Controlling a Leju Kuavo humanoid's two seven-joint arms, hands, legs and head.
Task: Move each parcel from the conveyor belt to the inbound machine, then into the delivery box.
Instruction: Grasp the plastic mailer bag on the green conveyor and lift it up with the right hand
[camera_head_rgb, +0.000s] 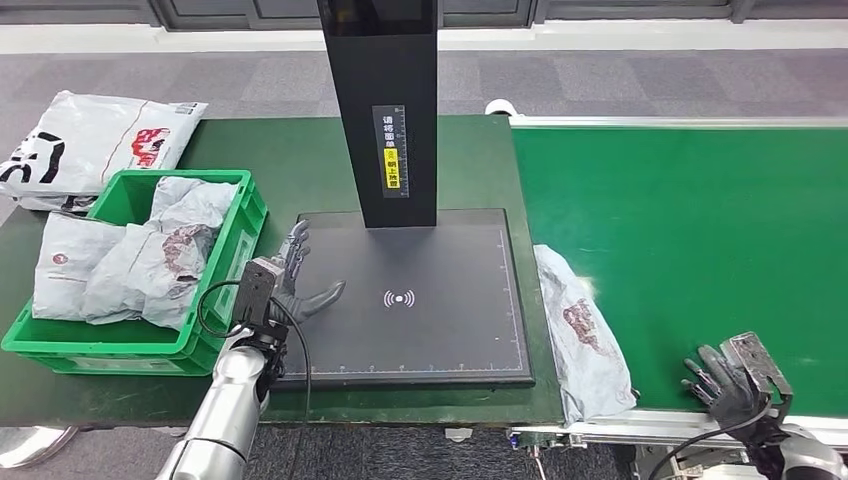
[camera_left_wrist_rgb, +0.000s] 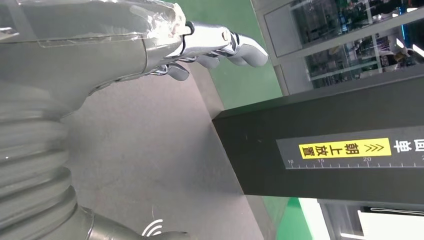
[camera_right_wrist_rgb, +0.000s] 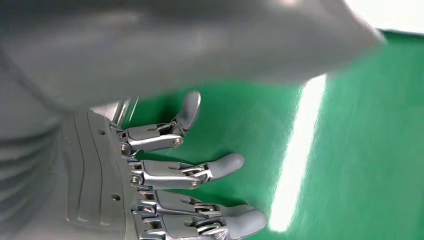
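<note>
A grey parcel (camera_head_rgb: 583, 335) lies at about 5 o'clock in the head view. It rests at the near edge of the green belt (camera_head_rgb: 700, 250), just beside the dark scan plate (camera_head_rgb: 420, 300). It is a soft plastic bag, crinkled and flat. It looks light and floppy, and the plastic may be slippery. It will likely sag when lifted, so a grab across the middle seems best.

The right hand (camera_head_rgb: 725, 380) is over the belt at 4 o'clock, near the parcel but not touching it. Its fingers (camera_right_wrist_rgb: 200, 170) are spread apart and hold nothing.

The left hand (camera_head_rgb: 300, 290) rests over the left edge of the scan plate, at about 7 o'clock. Its fingers (camera_left_wrist_rgb: 225, 45) are apart too, and it holds nothing.

The green box (camera_head_rgb: 245, 230) at 9 o'clock already has grey bags in it. Another white bag (camera_head_rgb: 90, 140) with red and black print lies at 10 o'clock.

The black post (camera_head_rgb: 385, 100) has a yellow label (camera_left_wrist_rgb: 345, 148) with Chinese words and arrows, plus a ruler showing 10, 15, 20. The plate has a white wave mark (camera_head_rgb: 399, 298).
</note>
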